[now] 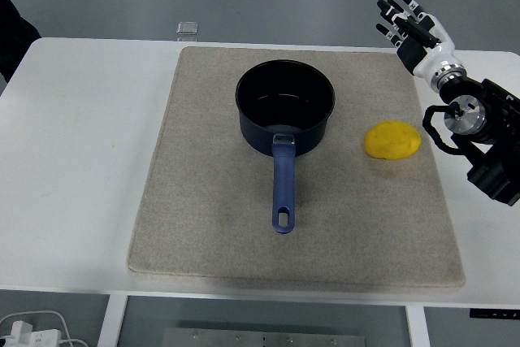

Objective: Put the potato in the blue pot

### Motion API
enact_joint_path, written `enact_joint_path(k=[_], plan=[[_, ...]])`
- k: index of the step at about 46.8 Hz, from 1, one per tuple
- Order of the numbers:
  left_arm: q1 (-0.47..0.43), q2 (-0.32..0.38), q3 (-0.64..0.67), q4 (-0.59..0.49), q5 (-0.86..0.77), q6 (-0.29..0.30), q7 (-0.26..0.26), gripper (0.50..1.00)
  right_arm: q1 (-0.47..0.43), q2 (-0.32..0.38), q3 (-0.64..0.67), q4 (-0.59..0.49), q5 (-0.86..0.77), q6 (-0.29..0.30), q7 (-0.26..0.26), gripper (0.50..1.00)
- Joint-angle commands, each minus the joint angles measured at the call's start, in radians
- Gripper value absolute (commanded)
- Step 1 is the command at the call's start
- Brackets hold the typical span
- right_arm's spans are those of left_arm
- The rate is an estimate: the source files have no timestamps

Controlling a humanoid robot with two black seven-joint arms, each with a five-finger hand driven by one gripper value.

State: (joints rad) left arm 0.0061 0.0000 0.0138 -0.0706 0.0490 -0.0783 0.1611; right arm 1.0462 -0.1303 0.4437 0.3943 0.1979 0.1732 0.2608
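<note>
Yellow potato [392, 140] lying on the beige mat [203, 225], just right of the blue pot [285, 108] and apart from it. Pot upright near the mat's middle, handle pointing toward the near edge of the white surface [81, 160]. Right robot hand [414, 30] raised beyond and right of the potato, fingers spread, holding nothing. Small clear block [188, 30] behind the mat's far-left corner.
</note>
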Motion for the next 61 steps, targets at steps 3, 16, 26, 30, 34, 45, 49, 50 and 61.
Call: enact_joint_path(k=[3, 16, 26, 30, 34, 45, 49, 50, 61], plan=[[-0.002, 0.000, 0.000, 0.002, 0.000, -0.006, 0.000, 0.996, 0.000, 0.000, -0.003, 0.000, 0.000, -0.001, 0.000, 0.930], [-0.002, 0.000, -0.002, 0.006, 0.000, -0.008, 0.003, 0.996, 0.002, -0.012, -0.013, 0.002, -0.002, 0.012, 0.000, 0.930], [-0.002, 0.000, -0.002, 0.009, 0.000, -0.006, 0.003, 0.996, 0.003, -0.091, -0.022, 0.041, -0.100, 0.111, -0.003, 0.930], [-0.002, 0.000, -0.002, 0.009, 0.000, -0.003, 0.003, 0.996, -0.005, -0.143, -0.034, 0.104, -0.181, 0.127, -0.002, 0.930], [-0.002, 0.000, -0.002, 0.009, 0.000, -0.001, 0.003, 0.996, -0.009, -0.202, -0.069, 0.184, -0.241, 0.138, -0.002, 0.930], [-0.002, 0.000, -0.002, 0.009, 0.000, -0.001, 0.003, 0.996, -0.034, -0.350, -0.164, 0.374, -0.284, 0.140, 0.009, 0.928], [-0.002, 0.000, -0.002, 0.009, 0.000, -0.001, 0.003, 0.996, -0.040, -0.390, -0.172, 0.422, -0.330, 0.147, 0.031, 0.928], [-0.002, 0.000, -0.002, 0.009, 0.000, -0.001, 0.003, 0.996, -0.043, -0.400, -0.172, 0.432, -0.343, 0.150, 0.037, 0.930], [-0.002, 0.000, -0.002, 0.009, 0.000, 0.000, 0.003, 0.996, -0.077, -0.495, -0.195, 0.540, -0.474, 0.154, 0.083, 0.928]])
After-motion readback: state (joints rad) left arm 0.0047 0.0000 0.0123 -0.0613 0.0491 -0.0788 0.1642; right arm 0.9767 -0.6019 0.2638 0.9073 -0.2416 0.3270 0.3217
